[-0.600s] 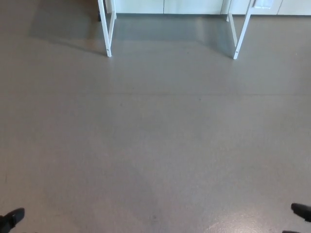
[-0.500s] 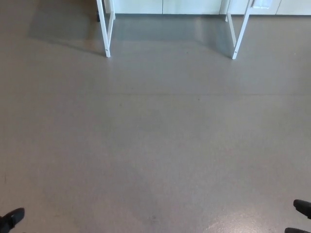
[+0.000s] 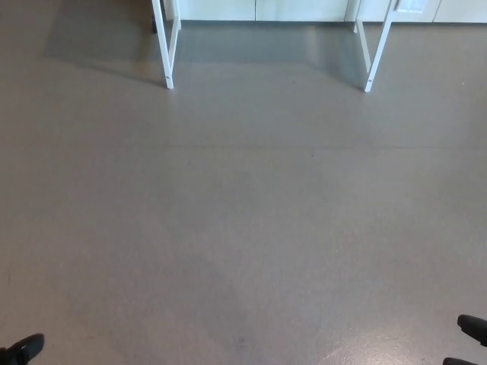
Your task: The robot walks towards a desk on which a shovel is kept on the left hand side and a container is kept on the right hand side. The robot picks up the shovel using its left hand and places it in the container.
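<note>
Floor [image 3: 243, 228] fills nearly the whole head view: plain grey-brown, matte, with a faint seam running across at about a third of the way down and a soft shadow patch in the upper left. Counter shows only as its white legs at the top edge: left leg pair [image 3: 167, 46] and right leg pair [image 3: 377, 47], each splayed slightly, feet on the floor. Counter top is out of frame, so shovel and container are not visible; can't say where they sit from this picture. Behind the legs, a strip of white cabinet fronts [image 3: 259, 9] runs along the top edge, with a darker band of floor just below it. My left hand [image 3: 23, 350] is just a black sliver at the bottom left corner, cut off by the frame; can't tell how far it is open or whether it has anything. My right hand [image 3: 472, 334] is the same story at the bottom right corner: a black tip plus a second dark bit at the very edge, state unreadable. Both hands well apart from the counter legs.
</note>
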Robot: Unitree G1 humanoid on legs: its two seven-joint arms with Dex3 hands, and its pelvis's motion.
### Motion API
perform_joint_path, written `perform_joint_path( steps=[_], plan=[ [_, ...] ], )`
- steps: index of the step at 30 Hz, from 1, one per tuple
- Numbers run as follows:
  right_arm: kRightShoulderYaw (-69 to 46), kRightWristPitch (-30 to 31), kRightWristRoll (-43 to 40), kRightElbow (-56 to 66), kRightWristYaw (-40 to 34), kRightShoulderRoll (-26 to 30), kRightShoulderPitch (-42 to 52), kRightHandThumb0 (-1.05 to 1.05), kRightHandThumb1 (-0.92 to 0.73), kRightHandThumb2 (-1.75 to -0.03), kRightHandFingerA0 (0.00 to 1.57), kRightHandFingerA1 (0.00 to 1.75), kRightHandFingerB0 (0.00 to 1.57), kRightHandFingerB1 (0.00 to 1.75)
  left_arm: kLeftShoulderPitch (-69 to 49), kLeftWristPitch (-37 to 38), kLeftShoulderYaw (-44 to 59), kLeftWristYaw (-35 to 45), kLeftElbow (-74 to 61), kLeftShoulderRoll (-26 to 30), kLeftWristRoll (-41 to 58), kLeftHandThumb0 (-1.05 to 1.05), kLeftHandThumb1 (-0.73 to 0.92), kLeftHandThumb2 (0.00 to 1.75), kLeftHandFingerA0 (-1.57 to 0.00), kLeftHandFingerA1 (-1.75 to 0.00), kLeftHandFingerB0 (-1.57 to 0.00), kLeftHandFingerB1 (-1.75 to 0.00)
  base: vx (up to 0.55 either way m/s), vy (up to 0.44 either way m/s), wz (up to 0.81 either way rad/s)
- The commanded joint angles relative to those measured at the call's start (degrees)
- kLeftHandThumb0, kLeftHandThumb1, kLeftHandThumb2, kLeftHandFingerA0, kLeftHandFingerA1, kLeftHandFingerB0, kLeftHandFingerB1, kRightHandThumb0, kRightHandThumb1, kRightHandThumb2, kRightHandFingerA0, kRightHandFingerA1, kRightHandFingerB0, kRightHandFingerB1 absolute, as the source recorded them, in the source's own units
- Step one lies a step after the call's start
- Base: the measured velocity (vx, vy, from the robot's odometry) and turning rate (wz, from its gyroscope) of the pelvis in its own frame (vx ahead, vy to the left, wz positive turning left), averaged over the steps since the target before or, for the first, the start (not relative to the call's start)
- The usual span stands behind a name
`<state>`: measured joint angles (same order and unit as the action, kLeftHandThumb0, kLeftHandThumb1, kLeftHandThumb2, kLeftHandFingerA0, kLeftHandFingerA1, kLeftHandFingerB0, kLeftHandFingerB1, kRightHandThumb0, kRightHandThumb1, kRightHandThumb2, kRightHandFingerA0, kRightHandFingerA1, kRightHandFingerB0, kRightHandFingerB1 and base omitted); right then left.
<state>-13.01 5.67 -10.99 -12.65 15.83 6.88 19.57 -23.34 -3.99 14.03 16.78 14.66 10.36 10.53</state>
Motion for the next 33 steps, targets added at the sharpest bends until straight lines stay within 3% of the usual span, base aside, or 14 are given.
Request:
perform_joint_path(
  steps=[1, 5, 6, 7, 8, 11, 12, 13, 29, 30, 31, 32, 33],
  plan=[
    [-0.06, -0.08, -0.68, 0.24, 0.52, 0.66, 0.11, -0.44, -0.39, -0.69, 0.49, 0.57, 0.43, 0.53, 0.14, -1.62, 0.44, 0.47, -0.15, 0.64, 1.05, -0.25, 0.50, 1.00, -0.09, -0.50, -0.09, -0.49, 0.00, 0.000, 0.00],
    [0.00, -1.10, -0.79, -0.62, 1.05, 0.73, -0.03, -0.45, -0.38, -0.69, 0.50, 0.58, 0.42, 0.53, 0.13, -0.95, 0.47, 1.16, 0.47, 0.96, 1.16, -0.25, 0.51, 1.01, -0.08, -0.50, -0.07, -0.49, 0.00, 0.000, 0.00],
    [-0.05, -1.00, -0.90, -0.53, 0.90, 0.60, 0.00, -0.39, -0.46, -0.53, 0.56, 0.52, 0.47, 0.45, 0.05, -0.71, 0.38, 1.21, 0.54, 1.06, 0.99, -0.25, 0.51, 1.01, -0.07, -0.50, -0.07, -0.49, 0.00, 0.000, 0.00],
    [-0.02, -0.70, -0.84, -0.42, 0.73, 0.62, -0.01, -0.39, -0.47, -0.53, 0.56, 0.52, 0.46, 0.45, 0.02, -0.81, 0.42, 1.12, 0.42, 1.02, 1.05, -0.25, 0.51, 1.01, -0.08, -0.50, -0.07, -0.49, 0.00, 0.000, 0.00],
    [-0.04, -0.50, -0.92, -0.52, 0.84, 0.71, -0.01, -0.44, -0.39, -0.69, 0.51, 0.58, 0.42, 0.53, -0.01, -0.87, 0.37, 1.05, 0.39, 1.03, 0.97, -0.25, 0.51, 1.01, -0.07, -0.50, -0.07, -0.49, 0.00, 0.000, 0.00],
    [-0.09, -0.27, -1.16, -0.36, 0.91, 0.67, 0.05, -0.43, -0.38, -0.69, 0.52, 0.59, 0.42, 0.53, 0.02, -1.11, 0.39, 0.99, 0.26, 0.97, 1.07, -0.25, 0.51, 1.01, -0.08, -0.50, -0.08, -0.49, 0.00, 0.000, 0.00],
    [-0.04, 0.04, -1.14, -0.18, 0.78, 0.67, 0.07, -0.37, -0.48, -0.54, 0.57, 0.52, 0.45, 0.45, 0.04, -0.90, 0.51, 0.92, 0.47, 0.81, 1.18, -0.25, 0.51, 1.01, -0.08, -0.50, -0.08, -0.49, 0.00, 0.000, 0.00],
    [0.02, -0.08, -1.02, -0.19, 0.73, 0.70, 0.09, -0.44, -0.39, -0.70, 0.50, 0.58, 0.42, 0.53, -0.03, -0.74, 0.38, 1.16, 0.45, 0.95, 1.08, -0.25, 0.51, 1.01, -0.08, -0.50, -0.08, -0.49, 0.00, 0.000, 0.00],
    [0.66, -1.10, -0.21, -0.84, 0.74, 1.25, 0.25, -0.44, -0.39, -0.70, 0.51, 0.58, 0.42, 0.53, -0.53, -0.65, 0.45, 1.70, 0.40, 1.22, 1.50, -0.25, 0.52, 1.01, -0.08, -0.50, -0.08, -0.49, 0.01, 0.002, 0.00],
    [0.77, -1.23, -0.06, -0.81, 0.76, 1.38, 0.31, -0.40, -0.48, -0.54, 0.55, 0.51, 0.46, 0.44, -0.47, -0.61, 0.41, 1.69, 0.53, 1.25, 1.43, -0.25, 0.52, 1.01, -0.08, -0.50, -0.08, -0.49, 0.00, 0.000, 0.00],
    [0.72, -1.54, -0.13, -0.85, 0.64, 1.26, 0.34, -0.40, -0.47, -0.53, 0.58, 0.53, 0.47, 0.45, -0.41, -0.36, 0.44, 1.63, 0.78, 1.22, 1.34, -0.25, 0.51, 1.01, -0.08, -0.50, -0.08, -0.49, 0.00, 0.114, -0.02],
    [0.69, -1.53, -0.34, -1.23, 0.72, 1.23, -0.40, -0.45, -0.38, -0.71, 0.53, 0.60, 0.42, 0.53, 0.06, -0.82, 0.76, 1.31, 0.68, 1.07, 1.71, -0.24, 0.50, 1.00, -0.09, -0.50, -0.09, -0.49, 0.00, 0.138, -0.07],
    [0.62, -1.44, -0.57, -1.12, 0.80, 1.15, -0.40, -0.45, -0.38, -0.71, 0.53, 0.60, 0.42, 0.53, 0.04, -0.58, 0.71, 1.38, 0.71, 1.09, 1.64, -0.25, 0.50, 1.00, -0.09, -0.50, -0.09, -0.49, -0.02, 0.186, -0.12]
  ],
)
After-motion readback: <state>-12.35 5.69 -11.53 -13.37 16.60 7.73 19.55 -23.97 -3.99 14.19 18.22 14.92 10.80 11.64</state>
